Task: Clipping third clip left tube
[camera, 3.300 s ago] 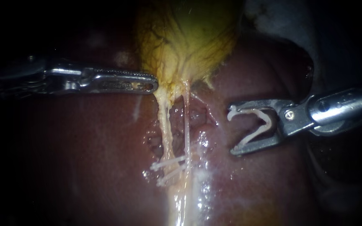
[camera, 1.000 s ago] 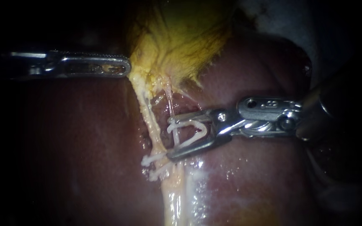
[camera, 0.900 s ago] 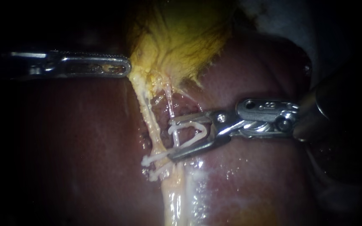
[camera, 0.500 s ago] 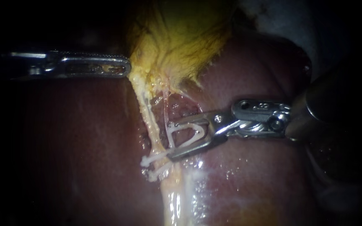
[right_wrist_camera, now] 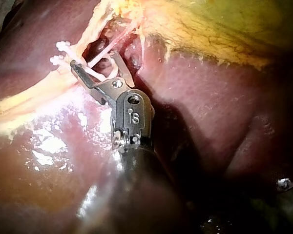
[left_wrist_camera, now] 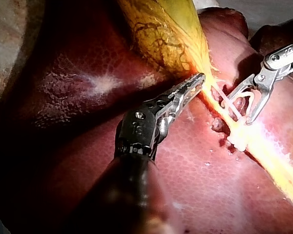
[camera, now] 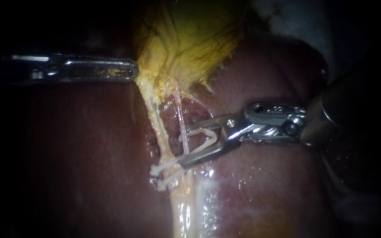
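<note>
My left instrument [camera: 134,72] [left_wrist_camera: 200,78] comes in level from the left, its jaws shut on the yellow edge of the gallbladder [camera: 190,48] and holding it to the left. Two tubes run down from there: a thicker pale one [camera: 155,123] on the left and a thin one [camera: 179,108] on the right. My right instrument [camera: 184,146] [right_wrist_camera: 95,61] carries an open white clip [camera: 208,136] between its spread jaws. The clip's mouth straddles the thin tube. Two white clips [camera: 164,167] lie across the tubes just below.
Dark red liver [camera: 76,154] surrounds the tubes on both sides. A wet, shiny patch [camera: 208,189] lies below the right instrument's jaws. Pale material [camera: 287,17] shows at the upper right, behind the liver.
Since the earliest frame the right instrument has moved left from open liver onto the tubes, and the left instrument has drawn the gallbladder leftward. In the last second the clip's mouth has narrowed a little.
</note>
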You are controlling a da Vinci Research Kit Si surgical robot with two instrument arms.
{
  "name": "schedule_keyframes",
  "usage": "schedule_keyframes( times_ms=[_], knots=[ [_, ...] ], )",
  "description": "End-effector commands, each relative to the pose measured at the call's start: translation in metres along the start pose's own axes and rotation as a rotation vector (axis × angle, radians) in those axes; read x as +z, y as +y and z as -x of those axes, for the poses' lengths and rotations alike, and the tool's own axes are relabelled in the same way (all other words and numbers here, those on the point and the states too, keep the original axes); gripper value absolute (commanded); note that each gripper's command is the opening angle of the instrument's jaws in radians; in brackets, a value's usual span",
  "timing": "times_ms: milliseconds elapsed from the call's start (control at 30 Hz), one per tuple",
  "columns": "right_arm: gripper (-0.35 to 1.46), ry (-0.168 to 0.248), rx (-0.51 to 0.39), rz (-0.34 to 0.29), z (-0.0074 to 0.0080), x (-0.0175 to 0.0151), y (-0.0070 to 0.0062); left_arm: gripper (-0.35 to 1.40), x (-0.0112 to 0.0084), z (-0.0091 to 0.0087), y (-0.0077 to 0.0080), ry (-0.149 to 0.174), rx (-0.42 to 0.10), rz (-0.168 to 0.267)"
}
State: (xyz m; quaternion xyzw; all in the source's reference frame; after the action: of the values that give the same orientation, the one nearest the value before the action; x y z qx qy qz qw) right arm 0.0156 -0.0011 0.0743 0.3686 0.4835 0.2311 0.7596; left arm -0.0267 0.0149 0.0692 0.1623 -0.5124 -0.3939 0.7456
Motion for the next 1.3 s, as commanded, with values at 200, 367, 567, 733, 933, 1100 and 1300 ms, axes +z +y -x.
schedule_keyframes(
  times_ms=[200,367,567,733,933,1100,1300],
  knots=[
    [0.54,0.003,0.008,-0.003,-0.0009,-0.0025,0.0000,-0.35,0.0000,0.0000,0.0000,0.000,0.000,0.000],
    [0.54,0.022,0.013,-0.016,-0.0017,-0.0031,-0.0004,-0.35,0.0000,-0.0001,0.0000,0.000,0.000,0.000],
    [0.53,0.054,0.014,-0.040,-0.0023,-0.0022,-0.0017,-0.35,0.0000,-0.0001,0.0000,0.000,0.000,0.001],
    [0.53,0.059,0.008,-0.066,-0.0026,-0.0013,-0.0022,-0.35,0.0001,-0.0002,0.0000,0.000,0.001,0.001],
    [0.53,0.044,0.006,-0.099,-0.0021,-0.0004,-0.0019,-0.35,0.0003,-0.0002,-0.0001,-0.001,0.001,0.003],
    [0.53,0.041,0.016,-0.095,-0.0013,0.0008,-0.0014,-0.35,0.0004,-0.0003,-0.0001,-0.001,0.002,0.003],
    [0.53,0.039,0.026,-0.089,-0.0003,0.0016,-0.0001,-0.35,0.0004,-0.0004,0.0000,-0.001,0.002,0.003]
  ],
)
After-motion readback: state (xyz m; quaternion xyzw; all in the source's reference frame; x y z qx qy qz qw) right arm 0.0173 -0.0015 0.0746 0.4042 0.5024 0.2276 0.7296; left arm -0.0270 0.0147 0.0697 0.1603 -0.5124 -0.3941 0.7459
